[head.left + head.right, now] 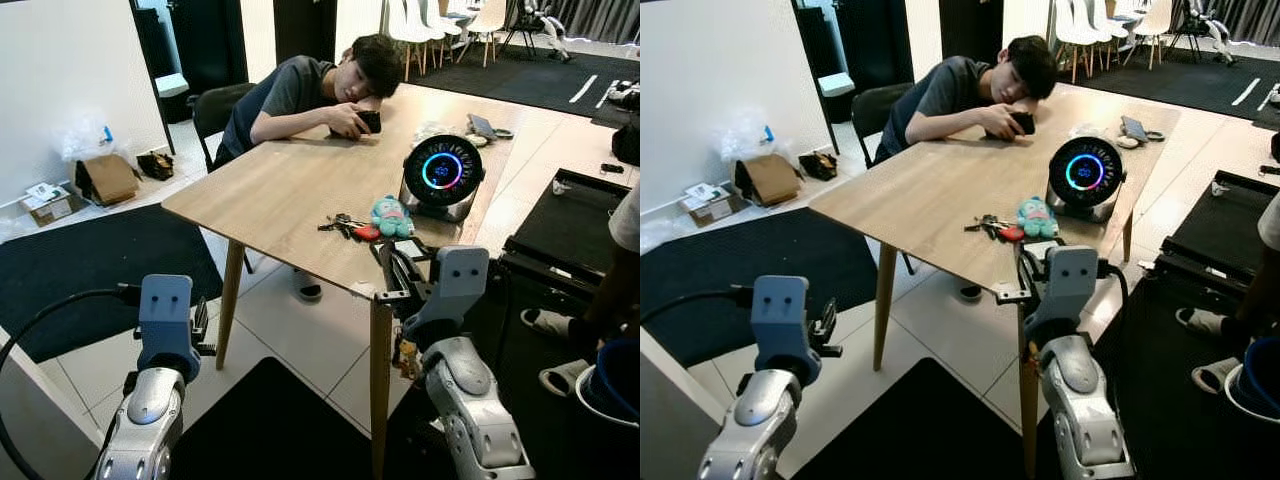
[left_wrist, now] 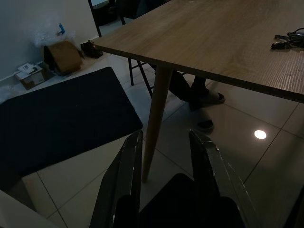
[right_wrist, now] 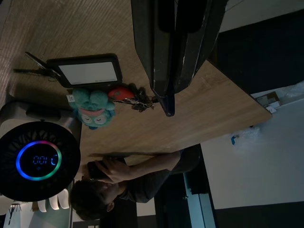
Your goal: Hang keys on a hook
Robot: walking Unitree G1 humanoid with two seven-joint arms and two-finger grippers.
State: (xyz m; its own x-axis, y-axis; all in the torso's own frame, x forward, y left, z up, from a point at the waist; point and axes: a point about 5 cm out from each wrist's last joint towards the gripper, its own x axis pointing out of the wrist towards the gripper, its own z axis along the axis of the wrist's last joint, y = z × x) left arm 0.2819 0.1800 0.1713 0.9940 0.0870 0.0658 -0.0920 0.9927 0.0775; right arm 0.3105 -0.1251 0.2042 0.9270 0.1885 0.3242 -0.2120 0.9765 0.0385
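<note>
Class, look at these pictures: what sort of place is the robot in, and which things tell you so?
Probably a home's dining or living area: a wooden table with a person resting at it, white chairs behind, and a tiled floor with dark rugs.

The table [image 1: 290,180] has a matt, light wood-grain top and wooden legs. On it, beside the keys [image 1: 340,225] of dark metal with a glossy red plastic fob, sits a fuzzy teal plush toy [image 1: 391,214]. The floor under the table is glossy pale tile [image 1: 300,340], with a matt black rug [image 1: 90,265] alongside. The arms look like brushed silver metal.
</note>
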